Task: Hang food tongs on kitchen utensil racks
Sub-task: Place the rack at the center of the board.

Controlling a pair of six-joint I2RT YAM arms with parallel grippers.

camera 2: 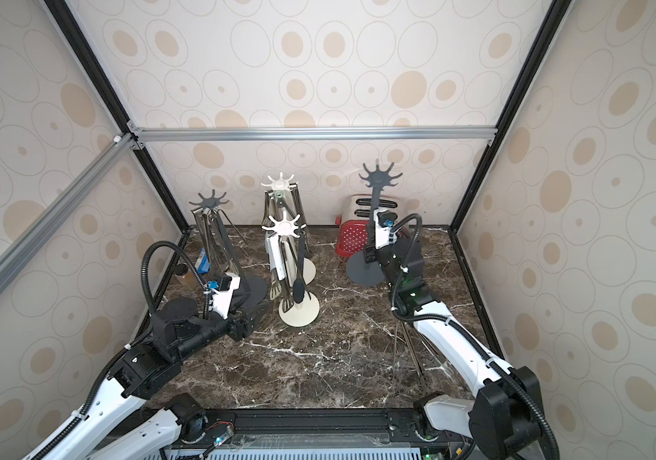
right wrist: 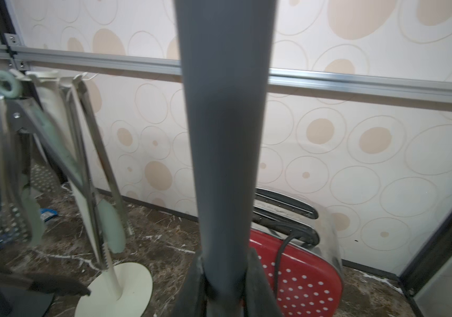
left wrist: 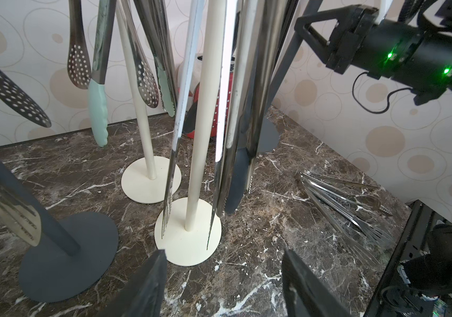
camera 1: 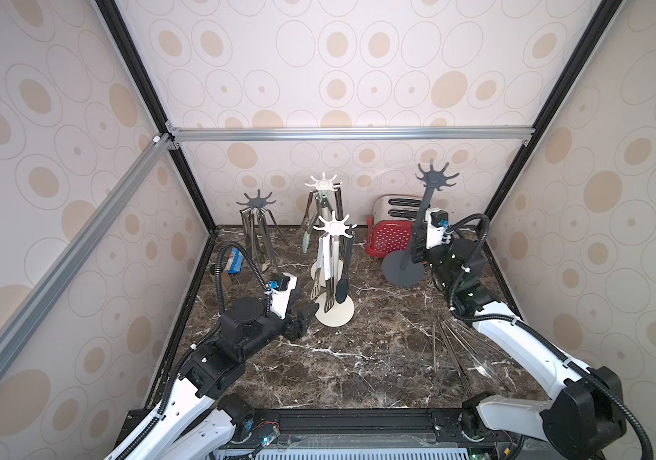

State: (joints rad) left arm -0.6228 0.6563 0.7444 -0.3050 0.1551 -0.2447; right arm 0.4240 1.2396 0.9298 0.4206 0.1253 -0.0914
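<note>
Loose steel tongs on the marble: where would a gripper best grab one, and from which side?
Probably from above, jaws across the arms of an outer pair in the loose steel tongs, near mid-length. They lie flat and fan apart toward their tips, while the joined ends bunch together.

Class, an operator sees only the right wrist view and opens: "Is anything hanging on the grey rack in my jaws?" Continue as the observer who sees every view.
Observer: No. The grey rack has a bare crown in both top views.
Operator: Any tongs not hung yet?
Observer: Yes, steel tongs lie loose on the table by the right arm.
Operator: And the left gripper?
Observer: Jaws open, empty, well above the table before the front cream rack.
</note>
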